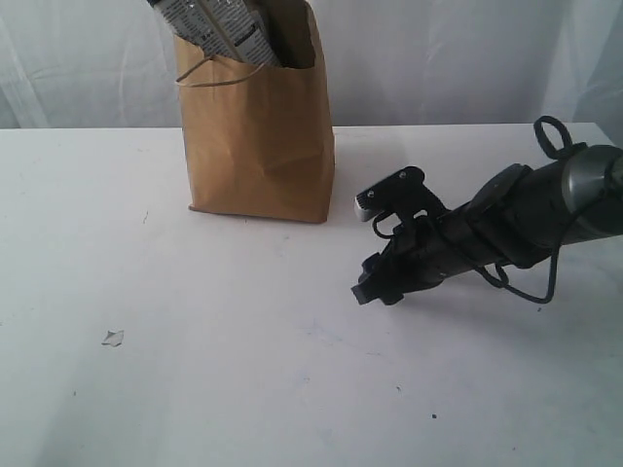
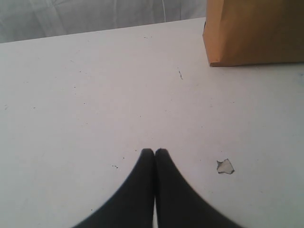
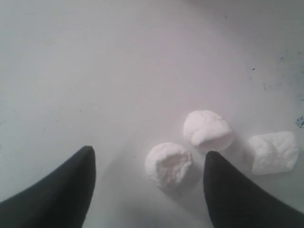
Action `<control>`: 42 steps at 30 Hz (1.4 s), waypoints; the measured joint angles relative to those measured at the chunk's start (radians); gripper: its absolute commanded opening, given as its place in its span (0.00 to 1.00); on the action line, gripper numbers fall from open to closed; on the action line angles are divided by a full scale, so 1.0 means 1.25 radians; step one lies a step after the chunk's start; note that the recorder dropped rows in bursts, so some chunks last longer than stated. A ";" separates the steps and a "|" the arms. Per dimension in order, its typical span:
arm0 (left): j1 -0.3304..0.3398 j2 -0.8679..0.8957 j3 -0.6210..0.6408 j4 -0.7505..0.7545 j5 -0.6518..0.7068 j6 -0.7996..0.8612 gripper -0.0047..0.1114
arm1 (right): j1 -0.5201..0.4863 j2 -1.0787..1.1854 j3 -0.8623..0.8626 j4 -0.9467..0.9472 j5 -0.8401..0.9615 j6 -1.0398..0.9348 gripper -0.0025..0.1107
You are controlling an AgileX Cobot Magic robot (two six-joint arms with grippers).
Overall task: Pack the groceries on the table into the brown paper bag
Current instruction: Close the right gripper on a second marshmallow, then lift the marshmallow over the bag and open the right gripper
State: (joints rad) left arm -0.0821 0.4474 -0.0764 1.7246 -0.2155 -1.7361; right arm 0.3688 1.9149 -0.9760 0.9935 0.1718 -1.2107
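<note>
The brown paper bag (image 1: 258, 136) stands upright at the back of the white table (image 1: 195, 389). Of the groceries, one long printed packet (image 1: 219, 24) sticks out of the bag's top. My right gripper (image 1: 368, 288) hovers low over the table, in front and to the right of the bag. In its wrist view the right gripper (image 3: 149, 152) is open, and a small white lump (image 3: 168, 164) lies on the table between its fingertips, untouched. My left gripper (image 2: 155, 152) is shut on nothing, above bare table with the bag (image 2: 256, 33) ahead of it.
Two more white lumps (image 3: 208, 129) (image 3: 273, 152) lie beside the first one. A small pale scrap (image 1: 113, 338) (image 2: 225, 166) lies on the table at front left. A pale curtain hangs behind the table's far edge.
</note>
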 measured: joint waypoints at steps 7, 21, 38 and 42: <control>0.000 0.000 0.000 0.000 0.000 0.000 0.04 | 0.000 0.000 0.000 0.000 0.000 0.006 0.22; 0.000 0.000 0.000 0.000 0.000 0.000 0.04 | 0.000 -0.048 0.000 0.000 0.035 0.116 0.02; 0.000 0.000 0.000 0.000 0.000 0.000 0.04 | 0.000 -0.323 -0.041 0.086 0.157 0.290 0.02; 0.000 0.000 0.000 0.000 0.000 0.000 0.04 | 0.000 -0.370 -0.103 0.226 0.188 0.240 0.02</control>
State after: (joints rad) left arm -0.0821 0.4474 -0.0764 1.7246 -0.2155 -1.7361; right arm 0.3688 1.4522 -1.1043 1.2765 0.4064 -0.9106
